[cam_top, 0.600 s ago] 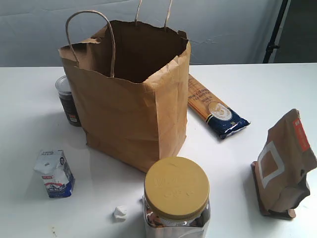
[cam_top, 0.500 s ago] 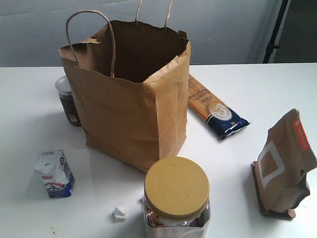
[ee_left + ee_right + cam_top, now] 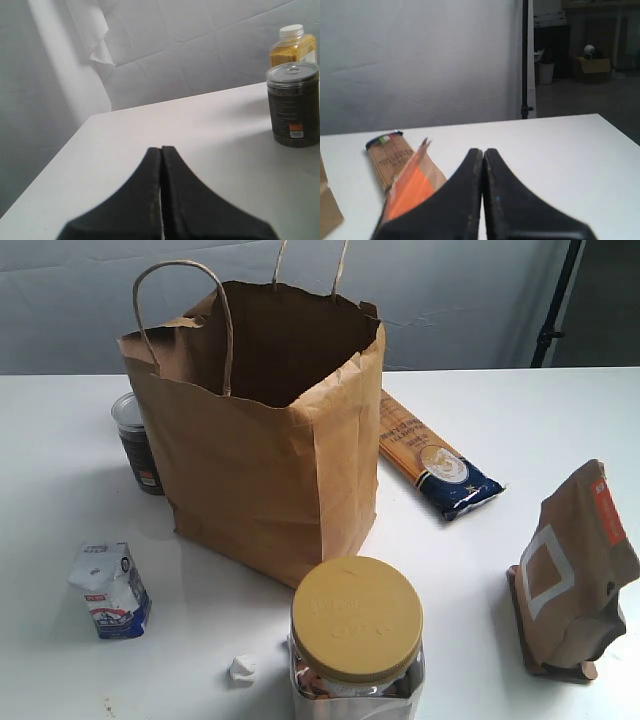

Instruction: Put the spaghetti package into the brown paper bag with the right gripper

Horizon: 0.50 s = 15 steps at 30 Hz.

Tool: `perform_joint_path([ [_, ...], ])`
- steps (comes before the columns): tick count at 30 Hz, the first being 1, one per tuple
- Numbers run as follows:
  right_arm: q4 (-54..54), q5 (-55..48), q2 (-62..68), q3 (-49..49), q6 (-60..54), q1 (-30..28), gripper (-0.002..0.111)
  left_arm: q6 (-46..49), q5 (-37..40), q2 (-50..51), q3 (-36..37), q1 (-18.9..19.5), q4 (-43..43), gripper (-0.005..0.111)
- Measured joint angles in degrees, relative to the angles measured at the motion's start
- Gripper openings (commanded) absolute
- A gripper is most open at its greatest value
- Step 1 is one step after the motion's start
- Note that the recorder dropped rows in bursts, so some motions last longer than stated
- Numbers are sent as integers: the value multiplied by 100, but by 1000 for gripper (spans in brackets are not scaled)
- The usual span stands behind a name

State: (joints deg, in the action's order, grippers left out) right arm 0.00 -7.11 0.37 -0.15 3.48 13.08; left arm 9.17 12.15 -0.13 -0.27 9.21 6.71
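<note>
The spaghetti package (image 3: 430, 458) lies flat on the white table just right of the brown paper bag (image 3: 260, 430), its dark blue end toward the front. The bag stands upright and open, handles up. In the right wrist view the far end of the spaghetti package (image 3: 387, 155) shows beyond the pouch. My right gripper (image 3: 483, 151) is shut with nothing in it, well short of the package. My left gripper (image 3: 161, 149) is also shut and empty, over bare table. Neither gripper shows in the exterior view.
A brown stand-up pouch (image 3: 575, 575) with an orange label stands at the right front. A yellow-lidded jar (image 3: 357, 635), a small milk carton (image 3: 110, 590), a paper scrap (image 3: 242, 669) and a dark can (image 3: 135, 443) surround the bag. A spice jar (image 3: 294, 46) stands behind the can (image 3: 293, 105).
</note>
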Motion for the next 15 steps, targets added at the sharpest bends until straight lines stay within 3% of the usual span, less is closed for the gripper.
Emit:
perform_joint_path([
  [5,1259,983,-10,0,161,0,0,0,0,0,0,0,0,0],
  [10,1770,846,138,-596,212,0,0,0,0,0,0,0,0,0],
  [15,1758,-246,2371,-2396,-963,699,0,0,0,0,0,0,0,0],
])
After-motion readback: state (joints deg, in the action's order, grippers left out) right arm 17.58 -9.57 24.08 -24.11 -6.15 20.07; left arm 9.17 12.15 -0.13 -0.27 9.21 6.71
